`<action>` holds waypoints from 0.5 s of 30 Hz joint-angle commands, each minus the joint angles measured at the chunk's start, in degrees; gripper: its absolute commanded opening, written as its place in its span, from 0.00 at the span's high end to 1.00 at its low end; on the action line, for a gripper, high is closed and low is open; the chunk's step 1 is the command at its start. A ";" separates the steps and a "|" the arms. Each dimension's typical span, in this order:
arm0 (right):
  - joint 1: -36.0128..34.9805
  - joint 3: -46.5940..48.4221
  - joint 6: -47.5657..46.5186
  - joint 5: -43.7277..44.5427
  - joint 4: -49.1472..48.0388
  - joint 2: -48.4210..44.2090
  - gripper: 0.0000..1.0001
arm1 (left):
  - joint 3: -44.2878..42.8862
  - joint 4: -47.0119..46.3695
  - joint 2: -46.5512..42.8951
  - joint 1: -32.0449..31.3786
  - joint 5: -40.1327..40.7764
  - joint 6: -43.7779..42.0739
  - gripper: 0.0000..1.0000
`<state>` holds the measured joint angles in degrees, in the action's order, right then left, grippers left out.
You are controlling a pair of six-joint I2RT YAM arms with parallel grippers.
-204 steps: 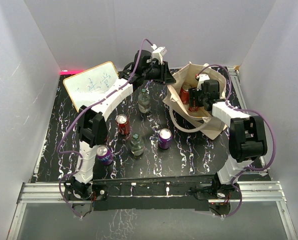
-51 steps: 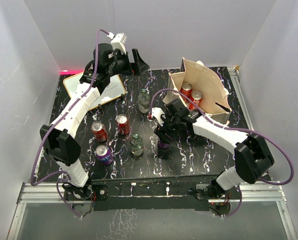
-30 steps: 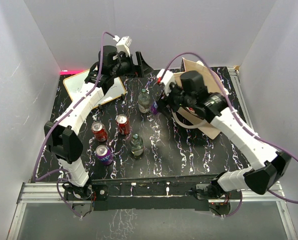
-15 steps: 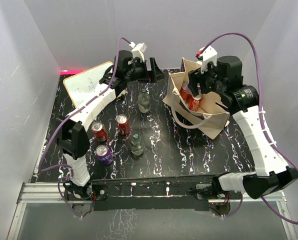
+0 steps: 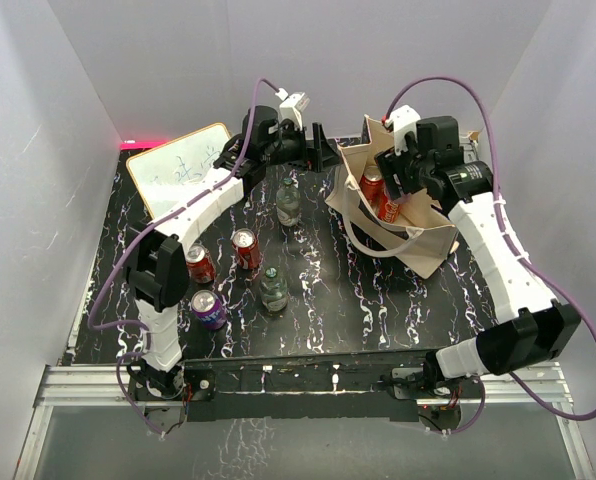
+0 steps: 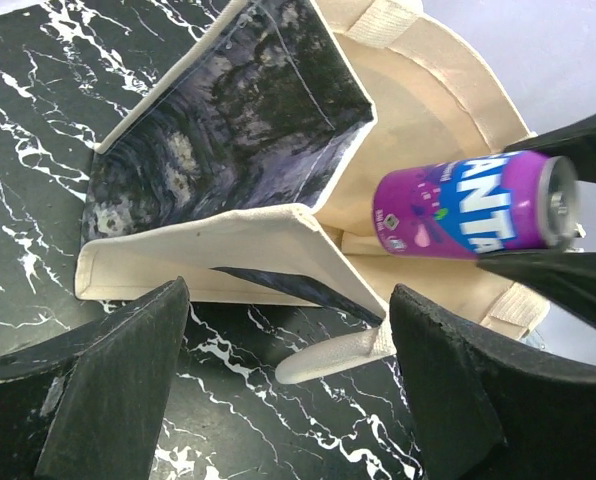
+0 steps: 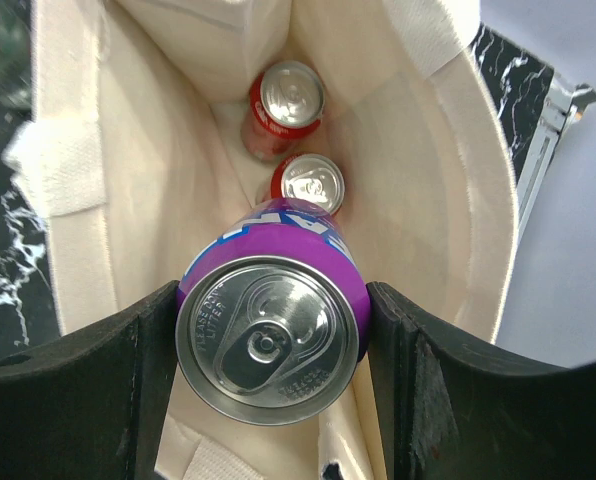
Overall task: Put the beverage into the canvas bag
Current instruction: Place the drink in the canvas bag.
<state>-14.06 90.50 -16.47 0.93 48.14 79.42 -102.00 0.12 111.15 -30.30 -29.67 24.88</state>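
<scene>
The beverage, a purple Fanta can (image 7: pixel 268 340), is clamped between my right gripper's (image 7: pixel 270 300) fingers and hangs just above the open mouth of the canvas bag (image 7: pixel 428 200). Seen from the left wrist, this can (image 6: pixel 468 205) lies sideways over the beige tote (image 6: pixel 228 250) with its black panel. Two red cans (image 7: pixel 290 100) (image 7: pixel 313 183) stand inside the bag. My left gripper (image 6: pixel 288 320) is open at the bag's near rim, with a loop handle (image 6: pixel 338 355) lying between its fingers, untouched. From above, the left gripper (image 5: pixel 323 155) sits by the bag's (image 5: pixel 428 235) left edge and the right gripper (image 5: pixel 398 178) over it.
On the black marbled table stand two red cans (image 5: pixel 245 247) (image 5: pixel 200 263), a purple can (image 5: pixel 208 308) and two clear bottles (image 5: pixel 289 203) (image 5: pixel 272 290). A whiteboard (image 5: pixel 181 170) lies at the back left. White walls enclose the table.
My right gripper has carried the purple can from the table's middle to just over the bag's mouth. My left arm has swung right to the bag's edge.
</scene>
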 commanded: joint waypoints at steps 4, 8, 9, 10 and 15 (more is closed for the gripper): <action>1.64 -1.64 -6.68 3.11 -3.77 1.04 0.92 | -1.72 -5.31 1.01 -1.69 -0.27 -0.93 0.21; 5.21 -3.47 -9.19 2.39 -2.49 2.82 0.92 | -2.02 -6.96 1.85 -1.80 1.94 -1.76 0.20; 6.03 -3.75 -9.58 1.99 -2.44 3.19 0.92 | -2.17 -7.50 2.01 -1.79 2.32 -2.07 0.20; 6.86 -4.21 -10.26 1.46 -2.55 3.43 0.92 | -2.49 -8.04 2.31 -1.85 2.49 -2.49 0.20; 7.30 -6.42 -12.98 1.01 -3.38 4.44 0.92 | -5.12 -9.13 3.90 -1.83 4.66 -5.17 0.17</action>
<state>-6.83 84.09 -25.58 1.91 49.95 84.75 -103.24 -5.45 114.93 -32.12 -27.42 22.79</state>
